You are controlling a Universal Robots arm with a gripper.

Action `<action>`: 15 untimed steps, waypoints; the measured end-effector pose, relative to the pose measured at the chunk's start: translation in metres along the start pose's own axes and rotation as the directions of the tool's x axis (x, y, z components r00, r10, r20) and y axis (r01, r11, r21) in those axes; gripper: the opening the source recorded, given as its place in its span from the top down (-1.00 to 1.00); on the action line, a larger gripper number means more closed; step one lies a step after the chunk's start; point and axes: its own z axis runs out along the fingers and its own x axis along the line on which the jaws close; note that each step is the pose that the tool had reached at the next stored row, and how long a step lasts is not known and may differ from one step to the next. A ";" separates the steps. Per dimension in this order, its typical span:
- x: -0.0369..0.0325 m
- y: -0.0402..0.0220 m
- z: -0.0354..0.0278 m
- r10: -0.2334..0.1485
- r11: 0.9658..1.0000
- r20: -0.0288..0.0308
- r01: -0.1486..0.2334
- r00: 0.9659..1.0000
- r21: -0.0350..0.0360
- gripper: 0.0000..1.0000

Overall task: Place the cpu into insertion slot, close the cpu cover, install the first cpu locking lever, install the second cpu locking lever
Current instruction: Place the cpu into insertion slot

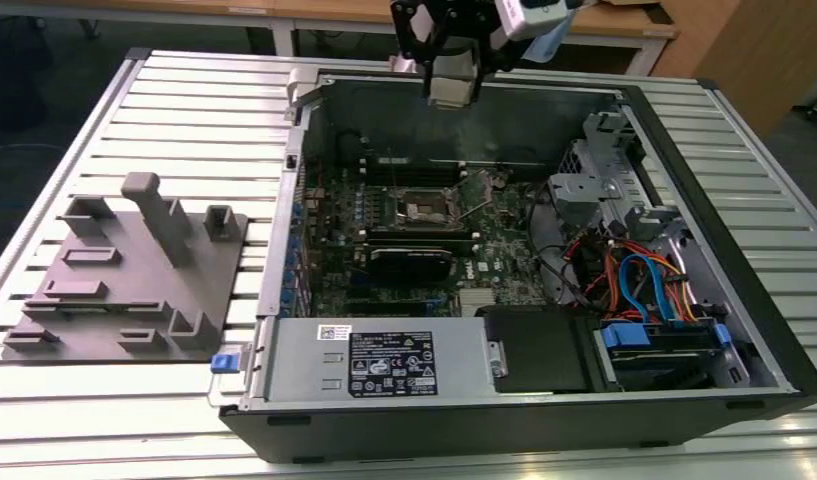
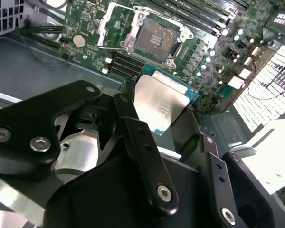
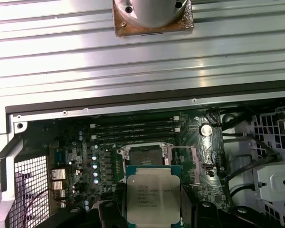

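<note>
jaws clamped on cpu (image 3: 153,198) | cpu held high over motherboard (image 2: 85,19) | insertion slot (image 2: 155,40) uncovered

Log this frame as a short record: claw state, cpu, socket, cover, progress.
claw: shut on the cpu, above the open computer case
cpu: held over the motherboard, not yet seated
insertion slot: empty, dark centre exposed
cpu cover: swung open beside the slot
progress: cpu picked up
</note>
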 end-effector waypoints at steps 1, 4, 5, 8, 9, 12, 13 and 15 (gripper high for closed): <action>0.0019 -0.0002 0.0001 0.002 1.000 0.000 -0.002 1.000 0.000 -0.08; 0.0040 -0.0004 -0.0001 0.002 1.000 0.000 -0.002 1.000 0.000 -0.08; 0.0041 -0.0004 0.0000 0.002 1.000 0.000 -0.002 1.000 0.000 -0.08; 0.0045 -0.0005 0.0000 0.002 1.000 0.000 -0.002 1.000 0.000 -0.08; 0.0048 -0.0005 0.0000 0.002 1.000 0.000 -0.002 1.000 0.000 -0.08; 0.0050 -0.0006 0.0000 0.002 1.000 0.000 -0.002 1.000 0.000 -0.08; 0.0051 -0.0006 0.0000 0.002 1.000 0.000 -0.002 1.000 0.000 -0.08; 0.0054 -0.0006 0.0000 0.002 1.000 0.000 -0.002 1.000 0.000 -0.08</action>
